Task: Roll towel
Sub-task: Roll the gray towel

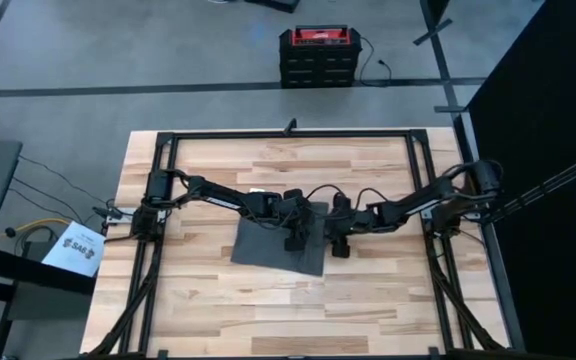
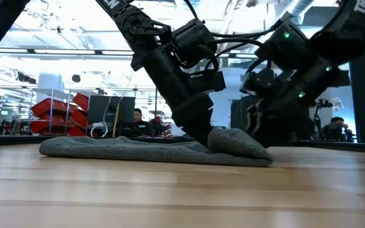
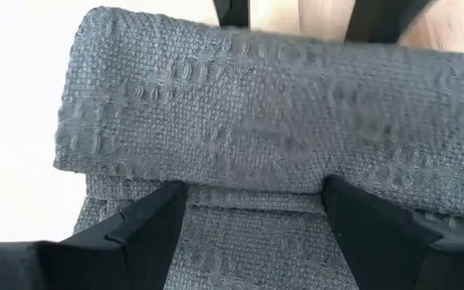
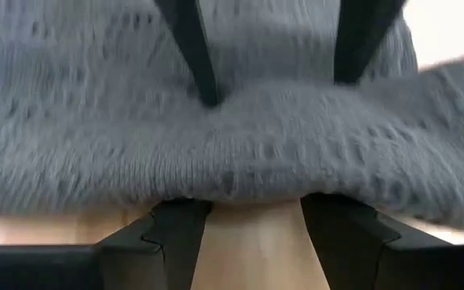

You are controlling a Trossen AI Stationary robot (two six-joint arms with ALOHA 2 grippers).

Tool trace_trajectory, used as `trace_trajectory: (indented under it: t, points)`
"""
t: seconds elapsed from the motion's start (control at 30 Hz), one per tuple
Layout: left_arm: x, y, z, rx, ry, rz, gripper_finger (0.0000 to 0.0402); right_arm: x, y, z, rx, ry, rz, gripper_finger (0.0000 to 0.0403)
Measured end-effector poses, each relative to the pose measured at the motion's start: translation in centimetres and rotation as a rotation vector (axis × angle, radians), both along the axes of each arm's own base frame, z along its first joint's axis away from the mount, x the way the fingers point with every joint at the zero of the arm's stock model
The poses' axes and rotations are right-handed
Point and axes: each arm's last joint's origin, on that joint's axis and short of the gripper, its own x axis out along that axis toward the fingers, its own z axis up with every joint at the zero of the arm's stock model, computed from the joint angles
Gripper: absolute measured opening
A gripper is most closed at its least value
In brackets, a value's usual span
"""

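High view shows the dark grey towel (image 1: 273,248) lying near the middle of the wooden surface (image 1: 218,300), with both arms reaching in over its right-hand part. The left gripper (image 1: 296,236) is down on the cloth; its wrist view shows the fingers (image 3: 147,221) spread wide, their tips tucked under the edge of a rolled fold of towel (image 3: 280,113). The right gripper (image 1: 338,240) sits at the towel's right edge, facing the left one, its fingers (image 4: 176,221) also held wide and touching the fold's other side. Low view has the towel (image 2: 125,151) flat to the left and bunched into a low hump (image 2: 236,142) between the two grippers.
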Motion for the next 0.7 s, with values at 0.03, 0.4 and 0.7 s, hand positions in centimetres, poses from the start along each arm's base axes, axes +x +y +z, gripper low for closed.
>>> trace_trajectory:
  t: [0.03,0.4,0.7]
  points:
    - [0.0,0.0,0.0,-0.002,0.0,0.003,0.0281,0.2,-0.1,-0.2,-0.004,-0.018,0.004,0.0193]
    - [0.0,0.0,0.0,-0.012,0.0,0.016,0.0281,0.9,-0.1,1.0,-0.06,-0.138,0.063,0.0193]
    - [0.7,-0.5,1.6,-0.017,0.035,0.01,0.0281,1.0,0.1,1.8,-0.069,-0.176,0.081,0.0193]
